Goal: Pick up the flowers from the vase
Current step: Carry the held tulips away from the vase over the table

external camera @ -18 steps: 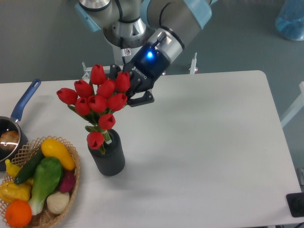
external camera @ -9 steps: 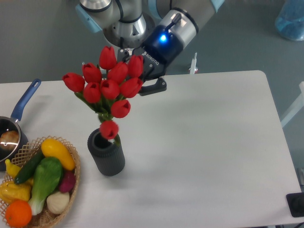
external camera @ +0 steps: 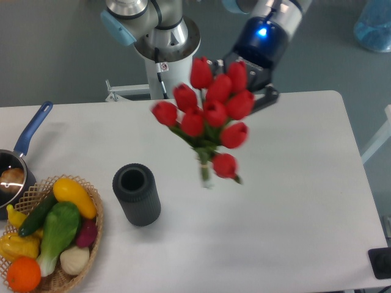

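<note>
At nine o'clock on the table [external camera: 293,207]: blue-handled pan [external camera: 18,160], partly cut by the frame edge, something pale inside. Below it, toward seven o'clock: wicker basket [external camera: 85,244] of coloured vegetables, touching or just beside the pan.

Left of centre: vase [external camera: 136,194], dark, ribbed, upright, mouth round and bare of stems. Stands just beside the basket, apart from everything else.

Centre, slightly toward one o'clock from the vase: flowers [external camera: 211,113], red tulip buds in a bunch, held clear in the air, well apart from the vase mouth. Stems [external camera: 204,163] hang free at the six o'clock end, tilted a little, blurred.

At twelve to one o'clock: gripper [external camera: 259,82], dark body with a blue light, sitting behind the buds at the top of the bunch. Fingers mostly hidden by the blooms; judged clamped on the flowers, since nothing else carries them.

Handling, as a judgement: light bunch, soft buds, thin bendable stems, likely to sway from a top grip. Buds crush easily. Firmer hold probably lower down, on the gathered stems beneath the heads.

Task, as a judgement: lift essentially complete.
</note>
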Robot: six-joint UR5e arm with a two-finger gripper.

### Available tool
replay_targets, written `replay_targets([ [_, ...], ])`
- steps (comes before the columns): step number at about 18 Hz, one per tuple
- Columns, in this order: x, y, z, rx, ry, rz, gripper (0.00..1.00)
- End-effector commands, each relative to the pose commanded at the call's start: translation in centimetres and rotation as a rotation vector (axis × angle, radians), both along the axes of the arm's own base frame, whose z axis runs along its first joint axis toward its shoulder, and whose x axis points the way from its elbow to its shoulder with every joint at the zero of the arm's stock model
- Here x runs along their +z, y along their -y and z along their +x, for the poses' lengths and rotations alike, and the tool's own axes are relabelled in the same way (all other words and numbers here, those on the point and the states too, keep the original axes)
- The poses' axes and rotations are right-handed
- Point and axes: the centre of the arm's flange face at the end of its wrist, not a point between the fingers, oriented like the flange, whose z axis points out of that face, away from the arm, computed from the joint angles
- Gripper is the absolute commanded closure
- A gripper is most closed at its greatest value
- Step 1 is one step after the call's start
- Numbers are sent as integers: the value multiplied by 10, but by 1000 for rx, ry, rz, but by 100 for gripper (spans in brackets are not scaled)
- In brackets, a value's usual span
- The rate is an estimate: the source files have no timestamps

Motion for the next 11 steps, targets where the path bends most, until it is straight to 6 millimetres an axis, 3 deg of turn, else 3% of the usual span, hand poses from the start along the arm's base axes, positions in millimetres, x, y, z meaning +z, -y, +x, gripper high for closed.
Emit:
replay_targets([
  [8, -78, 7, -34, 79, 46, -283, 100],
  [11, -131, 4, -39, 76, 24, -472, 100],
])
